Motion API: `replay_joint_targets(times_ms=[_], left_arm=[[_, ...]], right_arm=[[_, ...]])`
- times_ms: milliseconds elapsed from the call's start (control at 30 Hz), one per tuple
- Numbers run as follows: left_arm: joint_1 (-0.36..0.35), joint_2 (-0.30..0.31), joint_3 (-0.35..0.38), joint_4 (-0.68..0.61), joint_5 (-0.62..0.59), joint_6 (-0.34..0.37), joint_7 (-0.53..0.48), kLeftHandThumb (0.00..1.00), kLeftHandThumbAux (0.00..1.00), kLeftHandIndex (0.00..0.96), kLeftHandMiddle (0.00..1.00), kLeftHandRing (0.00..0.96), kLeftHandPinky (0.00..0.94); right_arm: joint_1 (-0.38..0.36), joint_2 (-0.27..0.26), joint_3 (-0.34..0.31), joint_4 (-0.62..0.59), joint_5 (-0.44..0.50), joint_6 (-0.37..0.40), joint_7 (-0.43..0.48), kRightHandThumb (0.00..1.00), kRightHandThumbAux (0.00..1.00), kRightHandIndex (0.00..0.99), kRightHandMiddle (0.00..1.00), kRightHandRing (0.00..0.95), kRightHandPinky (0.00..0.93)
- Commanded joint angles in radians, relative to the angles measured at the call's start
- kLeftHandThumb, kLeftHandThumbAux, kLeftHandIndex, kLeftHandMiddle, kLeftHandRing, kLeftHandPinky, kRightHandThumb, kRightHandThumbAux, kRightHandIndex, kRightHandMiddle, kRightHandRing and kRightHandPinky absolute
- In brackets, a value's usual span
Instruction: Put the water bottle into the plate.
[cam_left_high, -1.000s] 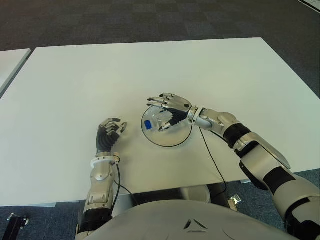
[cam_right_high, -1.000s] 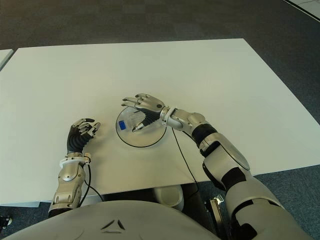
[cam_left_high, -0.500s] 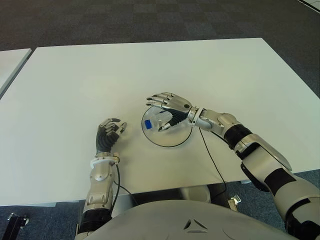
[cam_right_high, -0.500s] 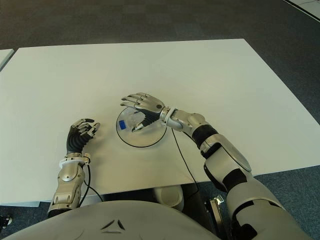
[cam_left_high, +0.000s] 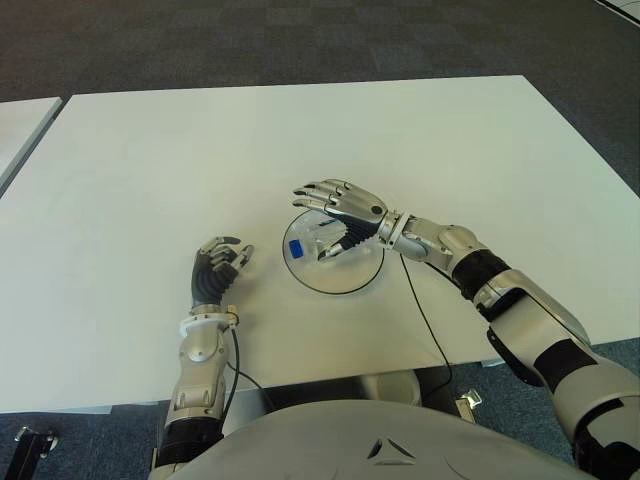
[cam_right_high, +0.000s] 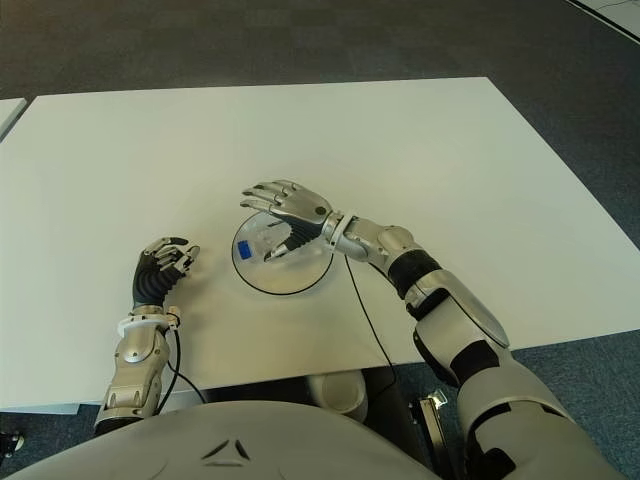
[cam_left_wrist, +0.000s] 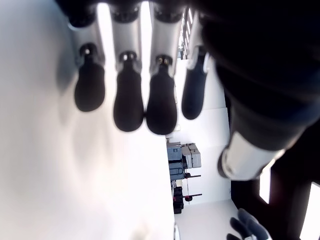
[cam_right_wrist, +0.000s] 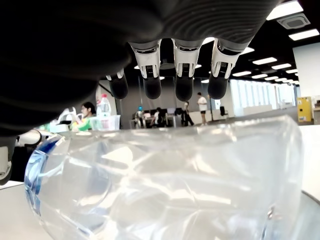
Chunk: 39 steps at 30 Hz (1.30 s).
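Observation:
The clear water bottle (cam_left_high: 306, 243) with a blue cap lies on its side in the round glass plate (cam_left_high: 336, 287) at the table's middle front. My right hand (cam_left_high: 315, 222) hovers just over it, palm down and open, the fingers (cam_right_wrist: 184, 85) spread above the bottle (cam_right_wrist: 165, 180) with a gap between them and it. My left hand (cam_left_high: 220, 262) shows to the left of the plate, its fingers (cam_left_wrist: 129, 100) loosely curled around nothing.
The white table (cam_left_high: 200, 150) stretches bare behind and to both sides of the plate. A second white table edge (cam_left_high: 20, 120) shows at far left. A black cable (cam_left_high: 420, 310) runs from my right wrist over the front edge.
My right hand has lifted slightly off the bottle and its fingers have spread. The bottle stays lying in the plate. The left hand has not moved.

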<state>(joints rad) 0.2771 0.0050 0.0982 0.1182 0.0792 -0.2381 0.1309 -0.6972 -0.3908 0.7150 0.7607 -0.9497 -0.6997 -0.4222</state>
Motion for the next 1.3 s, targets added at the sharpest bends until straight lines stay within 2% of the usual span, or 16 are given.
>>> replay_joint_targets(times_ms=[33, 333, 667, 800, 1000, 1300], left_arm=[[0.007, 0.001, -0.006, 0.010, 0.002, 0.010, -0.003, 0.708, 0.712, 0.438, 0.706, 0.688, 0.676], [0.008, 0.000, -0.006, 0.011, 0.000, 0.006, -0.004, 0.708, 0.711, 0.438, 0.710, 0.690, 0.673], [0.007, 0.001, -0.006, 0.020, 0.005, -0.005, 0.000, 0.708, 0.711, 0.438, 0.707, 0.686, 0.672], [0.005, 0.001, -0.006, 0.026, 0.005, -0.007, 0.001, 0.708, 0.711, 0.438, 0.708, 0.690, 0.688], [0.007, -0.005, -0.008, 0.024, 0.006, -0.012, 0.005, 0.708, 0.711, 0.439, 0.716, 0.699, 0.694], [0.006, -0.010, -0.011, 0.031, 0.011, -0.012, 0.010, 0.708, 0.711, 0.439, 0.713, 0.694, 0.679]], right_arm=[[0.034, -0.025, -0.031, -0.066, -0.005, 0.042, -0.001, 0.000, 0.389, 0.000, 0.000, 0.000, 0.000], [0.076, -0.036, -0.072, -0.146, -0.001, 0.122, 0.017, 0.000, 0.380, 0.000, 0.000, 0.000, 0.000], [0.147, -0.042, -0.160, -0.241, 0.065, 0.164, 0.033, 0.000, 0.366, 0.000, 0.000, 0.000, 0.000], [0.188, -0.037, -0.202, -0.283, 0.112, 0.181, 0.065, 0.000, 0.355, 0.000, 0.000, 0.000, 0.000], [0.280, -0.011, -0.282, -0.331, 0.258, 0.216, 0.152, 0.000, 0.342, 0.000, 0.000, 0.000, 0.000], [0.388, 0.067, -0.387, -0.284, 0.418, 0.152, 0.083, 0.000, 0.388, 0.000, 0.000, 0.000, 0.000]])
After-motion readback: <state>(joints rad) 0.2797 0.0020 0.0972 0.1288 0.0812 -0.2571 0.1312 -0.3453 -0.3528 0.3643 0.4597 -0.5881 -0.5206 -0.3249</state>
